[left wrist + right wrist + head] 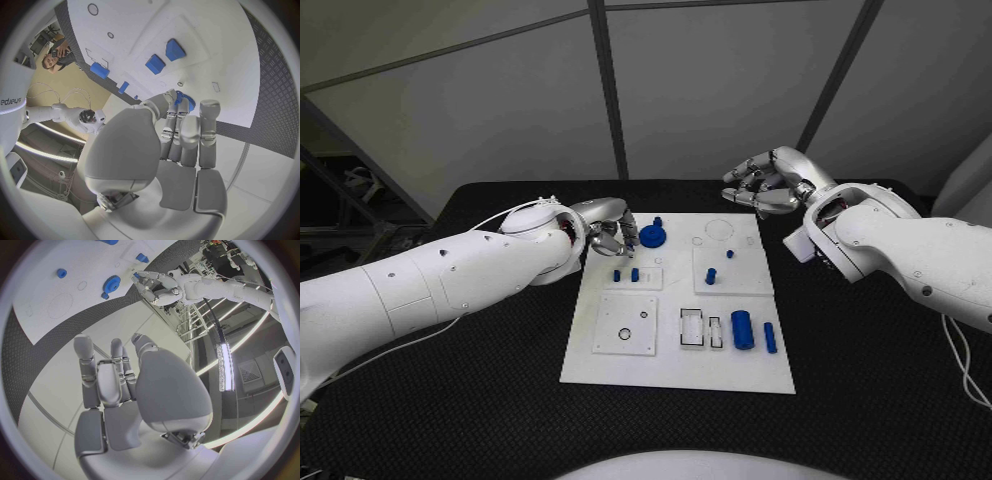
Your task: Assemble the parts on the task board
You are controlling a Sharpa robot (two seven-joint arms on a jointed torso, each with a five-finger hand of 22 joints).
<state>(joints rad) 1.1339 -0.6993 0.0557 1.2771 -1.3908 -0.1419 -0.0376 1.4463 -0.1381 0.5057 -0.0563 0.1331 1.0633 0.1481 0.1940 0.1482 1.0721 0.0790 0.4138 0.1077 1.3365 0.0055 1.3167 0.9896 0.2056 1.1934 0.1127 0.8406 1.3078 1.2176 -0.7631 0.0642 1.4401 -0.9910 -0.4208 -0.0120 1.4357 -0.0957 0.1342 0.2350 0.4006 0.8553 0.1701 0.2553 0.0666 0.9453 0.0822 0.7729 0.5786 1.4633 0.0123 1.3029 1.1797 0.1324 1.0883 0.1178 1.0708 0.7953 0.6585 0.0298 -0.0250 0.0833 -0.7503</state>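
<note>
Two hands flank the task board (678, 375)'s far edge. Our left hand (609, 233) is nearer the blue gear (652, 236), which stands just beside its fingertips (178, 100), seemingly touching; whether it grips we cannot tell. Our right hand (764, 184) hovers apart, loosely spread, holding nothing. The gear is toothed, round, hard plastic; the board smooth, white.

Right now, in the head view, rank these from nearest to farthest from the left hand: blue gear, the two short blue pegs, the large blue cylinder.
1. Blue gear, right beside the left hand.
2. Two short blue pegs, just below the hand.
3. Large blue cylinder, toward the board's near right corner.
</note>
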